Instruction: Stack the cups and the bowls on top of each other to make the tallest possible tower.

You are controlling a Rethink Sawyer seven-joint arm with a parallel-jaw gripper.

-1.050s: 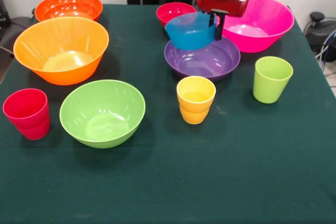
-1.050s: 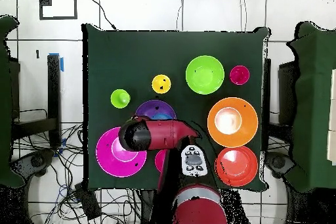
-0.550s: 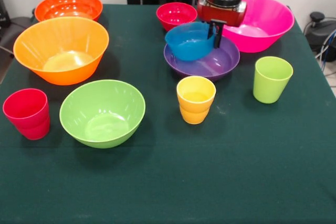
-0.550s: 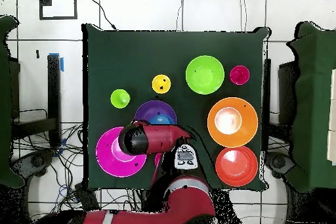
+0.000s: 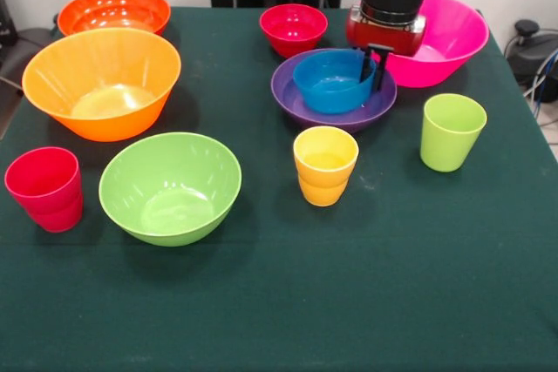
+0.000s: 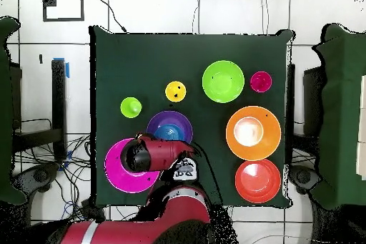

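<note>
The blue bowl (image 5: 334, 81) sits upright inside the purple bowl (image 5: 296, 100), the two forming the tower's start a little in from the bench's (image 5: 279, 302) back edge, near its middle. The hand (image 5: 376, 65) reaches down at the blue bowl's rim, its dark fingers (image 5: 381, 65) straddling the wall on the side toward the large pink bowl (image 5: 449, 37); whether they pinch the rim I cannot tell. The pink bowl lies just beside the purple one, toward the back corner. The small red bowl (image 5: 293, 27) stands just behind the purple bowl. In front of it are the yellow cup (image 5: 324, 165) and, well apart, the lime green cup (image 5: 451, 131). The lime green bowl (image 5: 170, 186), light orange bowl (image 5: 102, 81), red-orange bowl (image 5: 113, 10) and red cup (image 5: 45, 188) fill the other side.
</note>
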